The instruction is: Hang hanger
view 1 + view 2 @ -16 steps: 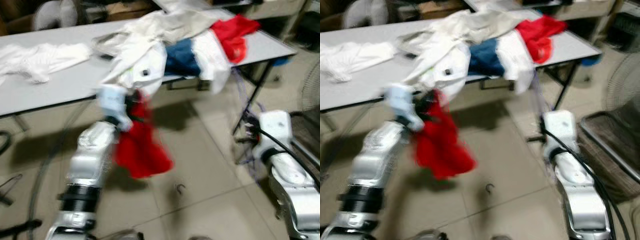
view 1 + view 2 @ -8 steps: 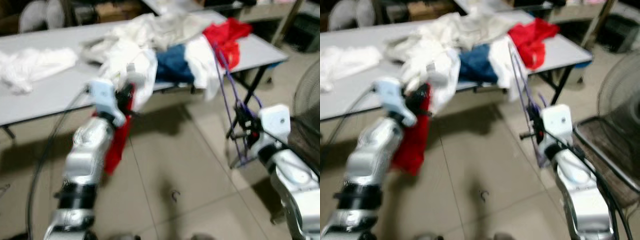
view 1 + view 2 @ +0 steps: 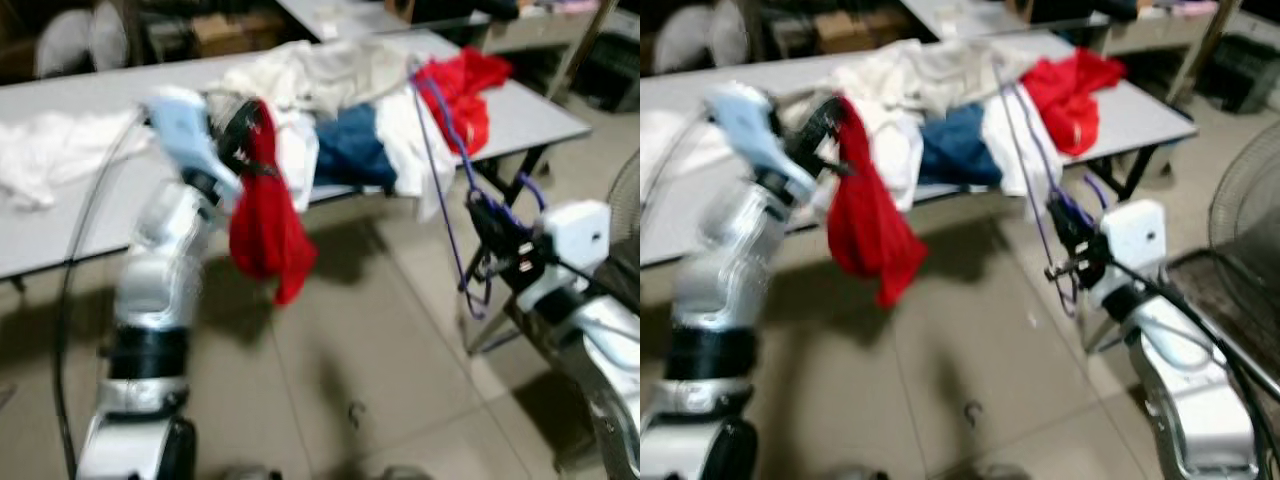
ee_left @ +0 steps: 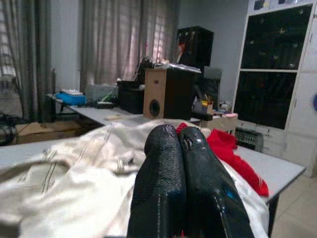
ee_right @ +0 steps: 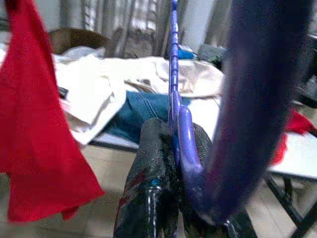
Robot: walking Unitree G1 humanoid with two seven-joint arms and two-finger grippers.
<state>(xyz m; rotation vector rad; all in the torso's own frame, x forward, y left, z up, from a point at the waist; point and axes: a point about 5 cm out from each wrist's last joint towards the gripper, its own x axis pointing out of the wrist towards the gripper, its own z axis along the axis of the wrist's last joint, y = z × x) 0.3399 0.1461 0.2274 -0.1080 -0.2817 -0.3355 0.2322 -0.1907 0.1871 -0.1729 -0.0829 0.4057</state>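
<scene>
While the right gripper (image 5: 173, 144) clamps the purple hanger (image 3: 440, 150), the left gripper (image 3: 245, 135) has lifted its pinched red garment (image 3: 265, 230) higher.

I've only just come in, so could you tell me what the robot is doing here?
The left gripper holds a red garment up in front of a grey table piled with clothes. The right gripper grips a purple hanger between its fingers, raised beside the garment. The garment is not yet on the hanger.
</scene>
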